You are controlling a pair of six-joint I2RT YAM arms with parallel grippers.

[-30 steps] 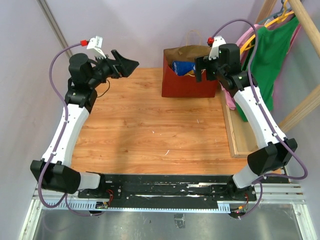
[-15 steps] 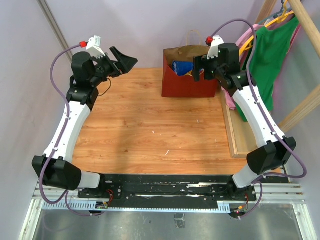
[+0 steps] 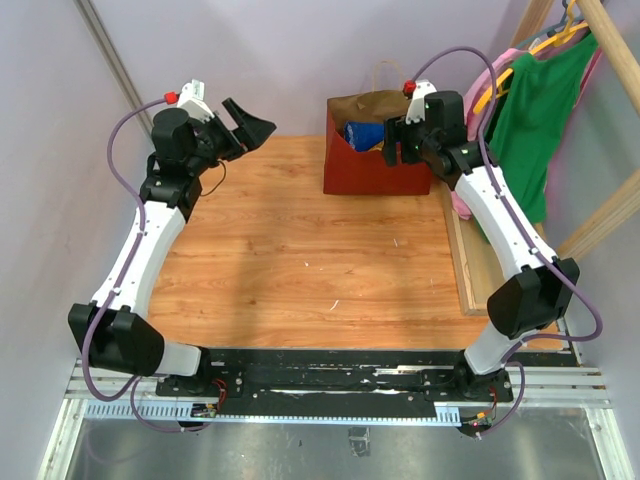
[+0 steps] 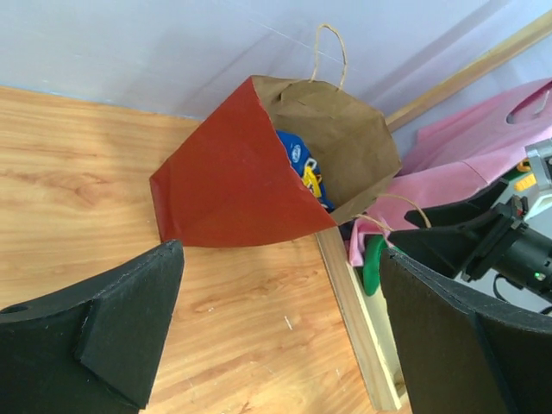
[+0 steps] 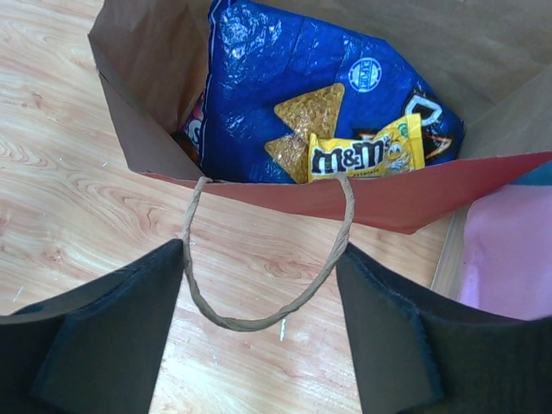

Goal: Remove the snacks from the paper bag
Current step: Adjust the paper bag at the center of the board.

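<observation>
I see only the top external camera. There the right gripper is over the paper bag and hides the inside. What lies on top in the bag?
Observer: The right wrist view shows a big blue Doritos bag filling the paper bag. A small yellow M&M's packet lies on it near the red front wall.
Operator: Does the right gripper hold something?
Observer: No. The right gripper is open and holds nothing.
Operator: Is anything in its way?
Observer: The front handle loop hangs outside the red wall and shows between the fingers. Whether it touches them I cannot tell.
</observation>
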